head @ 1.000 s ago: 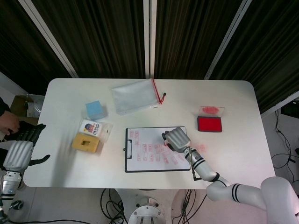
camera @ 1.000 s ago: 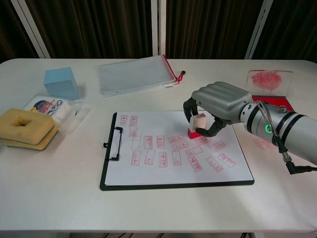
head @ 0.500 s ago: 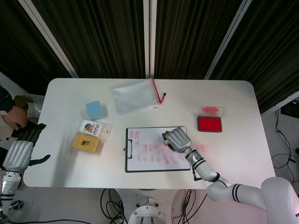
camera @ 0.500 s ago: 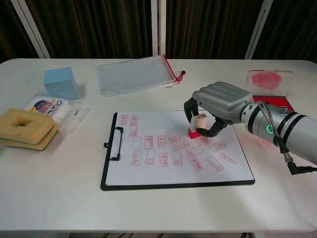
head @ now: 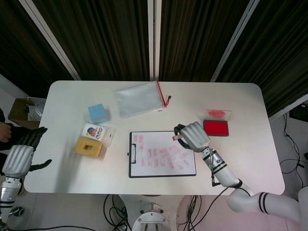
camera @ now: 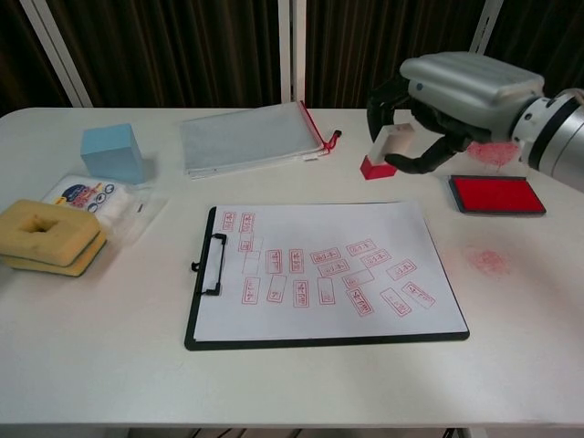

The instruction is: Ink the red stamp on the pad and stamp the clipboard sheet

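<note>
My right hand (camera: 456,100) (head: 194,135) is raised above the table near the clipboard's far right corner and holds the red stamp (camera: 385,152), a white block with a red base. The clipboard (camera: 205,301) (head: 132,163) lies in the middle with a white sheet (camera: 310,237) covered in several red stamp marks. The red ink pad (camera: 496,194) (head: 215,127) sits to the right of the hand, its clear lid (head: 217,114) behind it. My left hand (head: 21,153) hangs off the table's left edge, fingers spread and empty.
A blue cube (camera: 113,152), a yellow sponge (camera: 47,236) and a small plastic packet (camera: 100,201) lie at the left. A clear zip pouch (camera: 251,137) with a red edge lies at the back. A red ink smudge (camera: 489,262) marks the table right of the clipboard.
My right hand has lifted the stamp off the sheet and moved it up and to the right, toward the ink pad. The left hand has not moved.
</note>
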You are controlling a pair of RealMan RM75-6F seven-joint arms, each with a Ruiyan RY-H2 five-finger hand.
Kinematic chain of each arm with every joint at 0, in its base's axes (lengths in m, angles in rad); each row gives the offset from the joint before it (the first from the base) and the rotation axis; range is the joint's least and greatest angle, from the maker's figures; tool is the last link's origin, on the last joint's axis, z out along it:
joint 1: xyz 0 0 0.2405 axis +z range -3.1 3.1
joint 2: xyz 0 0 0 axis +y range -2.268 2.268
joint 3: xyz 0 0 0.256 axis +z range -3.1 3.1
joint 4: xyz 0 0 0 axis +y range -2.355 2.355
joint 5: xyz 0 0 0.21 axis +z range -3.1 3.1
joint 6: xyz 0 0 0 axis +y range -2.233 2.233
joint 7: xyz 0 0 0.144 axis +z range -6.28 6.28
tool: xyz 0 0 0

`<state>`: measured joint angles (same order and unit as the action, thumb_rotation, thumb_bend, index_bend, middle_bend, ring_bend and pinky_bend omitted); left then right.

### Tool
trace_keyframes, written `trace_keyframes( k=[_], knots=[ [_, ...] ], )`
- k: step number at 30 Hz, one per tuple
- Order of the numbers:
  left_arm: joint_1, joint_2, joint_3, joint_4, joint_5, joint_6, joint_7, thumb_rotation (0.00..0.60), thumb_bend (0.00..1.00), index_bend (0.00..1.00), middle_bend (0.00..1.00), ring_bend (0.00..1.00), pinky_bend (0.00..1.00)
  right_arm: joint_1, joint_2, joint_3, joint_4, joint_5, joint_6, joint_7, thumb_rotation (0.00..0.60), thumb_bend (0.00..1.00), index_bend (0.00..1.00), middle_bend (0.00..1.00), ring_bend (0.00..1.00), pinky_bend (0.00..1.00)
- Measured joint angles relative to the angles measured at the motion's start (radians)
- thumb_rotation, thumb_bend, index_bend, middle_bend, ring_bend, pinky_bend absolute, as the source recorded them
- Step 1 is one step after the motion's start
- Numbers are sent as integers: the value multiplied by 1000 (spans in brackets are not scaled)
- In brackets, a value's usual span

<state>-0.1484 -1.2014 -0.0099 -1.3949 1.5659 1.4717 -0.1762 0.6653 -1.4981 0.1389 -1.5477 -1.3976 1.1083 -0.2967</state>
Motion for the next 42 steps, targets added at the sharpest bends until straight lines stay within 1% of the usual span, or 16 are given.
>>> trace_keyframes(
  k=[3,7,10,16,20,23,29,38,42],
  knots=[
    [-2,-3,1,-1,2,-3,3,600,118,83,89,97,185,-46,67,-19,-27,-13,32,17,600,444,1000,846,861,904],
    [-6,-9,2,-1,4,-9,9,600,119,84,89,97,185,-90,88,-66,2,-15,37,43,600,443,1000,845,861,904],
    [-8,-12,3,-1,6,-12,14,600,119,84,89,97,185,-115,82,-96,60,-12,32,70,600,442,1000,843,860,904],
    [-8,-14,4,0,1,-18,15,600,118,83,89,97,185,-169,36,-152,209,-37,42,138,600,442,993,833,860,904],
    [-10,-17,5,3,3,-20,15,600,119,83,89,97,185,-199,-3,-181,286,-64,50,173,600,439,947,801,860,904],
    [-10,-19,4,4,3,-19,14,600,118,83,89,97,185,-211,-28,-190,326,-87,61,184,600,436,921,780,861,904],
    [-8,-17,5,7,2,-17,10,600,118,83,89,97,185,-225,-62,-193,380,-116,77,206,600,417,863,732,858,904],
    [-9,-15,5,9,2,-19,7,600,119,83,89,97,185,-223,-89,-181,416,-127,58,225,600,396,776,668,855,904],
    [-10,-13,5,7,3,-18,8,600,118,83,89,97,185,-220,-88,-182,419,-134,46,231,600,344,704,615,839,900]
  ],
)
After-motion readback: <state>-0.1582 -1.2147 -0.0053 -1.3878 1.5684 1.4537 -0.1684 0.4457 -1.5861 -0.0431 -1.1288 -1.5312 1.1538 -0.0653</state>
